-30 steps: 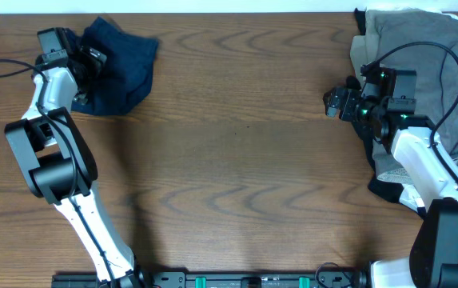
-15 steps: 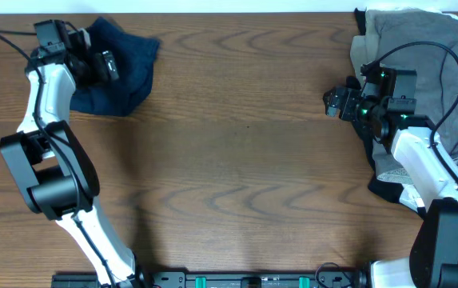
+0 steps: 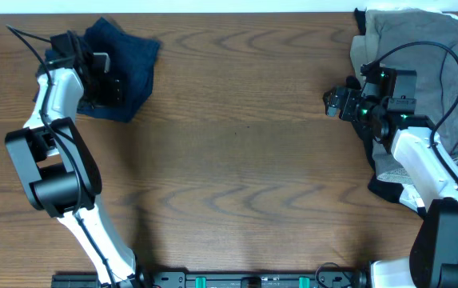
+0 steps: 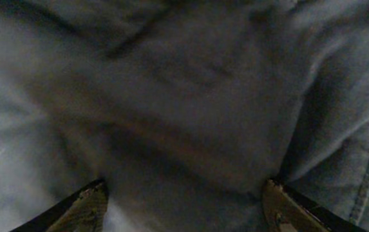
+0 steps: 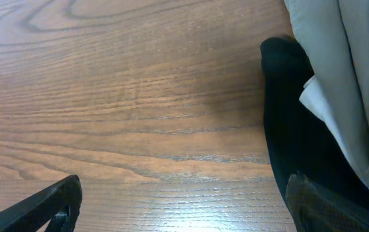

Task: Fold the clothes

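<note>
Shorts (image 3: 129, 56) rumpled far left, apparently unfolded; left tool (image 4: 187, 206) apart, pressing into them. Right tool (image 5: 187, 203) apart, empty, beside pile (image 3: 412, 36). Folding seems barely begun.

A brown wood-grain table (image 3: 236, 160) is filling nearly the whole overhead view, its grain running in long loops. A thin pale strip (image 3: 213, 6) is showing beyond its far edge, possibly a wall. A soft sheen (image 5: 190, 222) is glinting off the wood.
</note>
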Available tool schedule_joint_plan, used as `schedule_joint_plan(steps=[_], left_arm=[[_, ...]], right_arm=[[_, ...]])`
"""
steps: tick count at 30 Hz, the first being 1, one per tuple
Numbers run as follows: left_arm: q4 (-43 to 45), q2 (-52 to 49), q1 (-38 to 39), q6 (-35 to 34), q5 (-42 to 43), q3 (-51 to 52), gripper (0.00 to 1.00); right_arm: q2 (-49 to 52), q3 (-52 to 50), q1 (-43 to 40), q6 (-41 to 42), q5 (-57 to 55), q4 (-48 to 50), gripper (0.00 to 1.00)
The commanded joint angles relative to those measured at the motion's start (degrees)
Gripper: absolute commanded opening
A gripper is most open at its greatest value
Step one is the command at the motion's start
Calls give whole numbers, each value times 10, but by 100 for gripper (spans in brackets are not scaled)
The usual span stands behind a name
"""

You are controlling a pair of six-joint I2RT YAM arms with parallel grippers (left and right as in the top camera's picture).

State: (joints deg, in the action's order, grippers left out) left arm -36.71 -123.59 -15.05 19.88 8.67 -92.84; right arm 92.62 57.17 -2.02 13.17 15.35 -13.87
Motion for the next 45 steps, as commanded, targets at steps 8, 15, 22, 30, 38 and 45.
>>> schedule_joint_plan(steps=[8,15,22,30,38,45], left_arm=[[75,-55,8,-85,44,56,79],[110,-93,8,-277,44,56,79],[138,-102,10,-356,44,56,79],[137,-101,11,-287,44,56,87],[135,-55,7,-264,42,55,98],[95,64,7,-241,42,55,98]], right_arm=[[3,2,10,-6,-5,1,99],[3,2,10,-6,-5,1,99],[3,2,10,-6,-6,1,99],[3,2,10,-6,-6,1,99],[3,2,10,-31,7,27,99],[-11,3,9,-58,68,103,99]])
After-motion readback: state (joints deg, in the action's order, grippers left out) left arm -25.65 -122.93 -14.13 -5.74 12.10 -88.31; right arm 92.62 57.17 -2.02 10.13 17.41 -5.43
